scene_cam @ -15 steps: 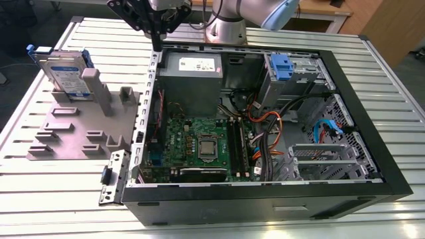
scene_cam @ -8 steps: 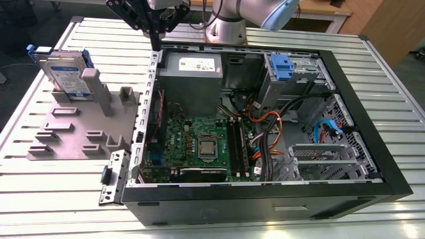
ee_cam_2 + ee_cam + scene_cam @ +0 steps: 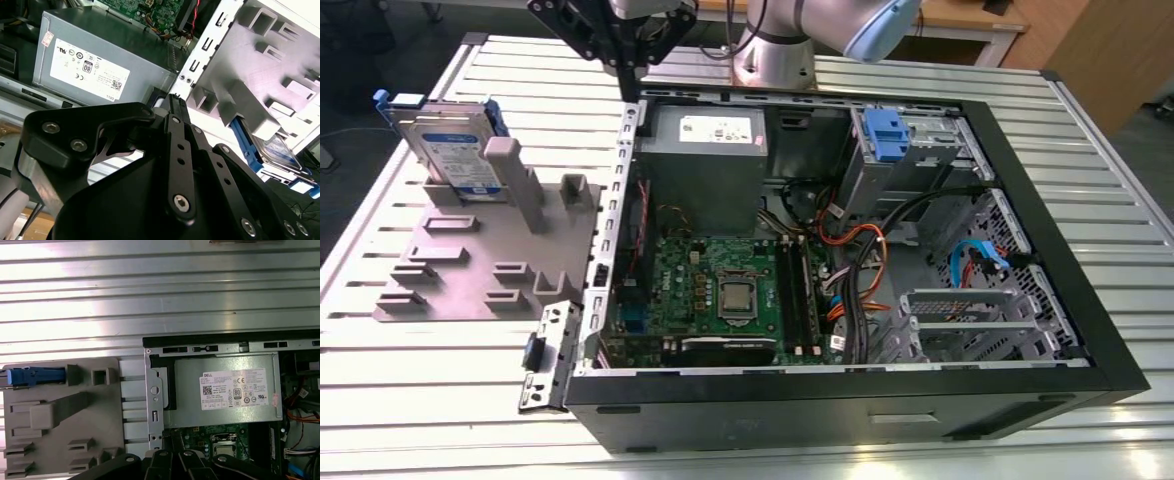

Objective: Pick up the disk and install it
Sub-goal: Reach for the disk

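Note:
The disk [image 3: 447, 140] stands on edge in a slot at the far end of the grey fixture [image 3: 480, 255], on the exterior view's left. It has a silver body, a white-and-blue label and a blue frame. The second wrist view shows its silver body and blue frame [image 3: 280, 150], and the first wrist view shows its blue top edge [image 3: 35, 376]. My black gripper [image 3: 631, 88] hangs above the far corner of the open computer case, to the right of the disk and apart from it. Its fingers [image 3: 175, 107] are shut together with nothing between them.
The open computer case [image 3: 1067, 330] lies on the slatted metal table [image 3: 400, 420]. Inside it are a grey power supply [image 3: 707, 150] with a white sticker, a green motherboard [image 3: 720, 290], cables and a drive bay with a blue clip [image 3: 887, 135]. The arm's base [image 3: 774, 60] stands behind the case.

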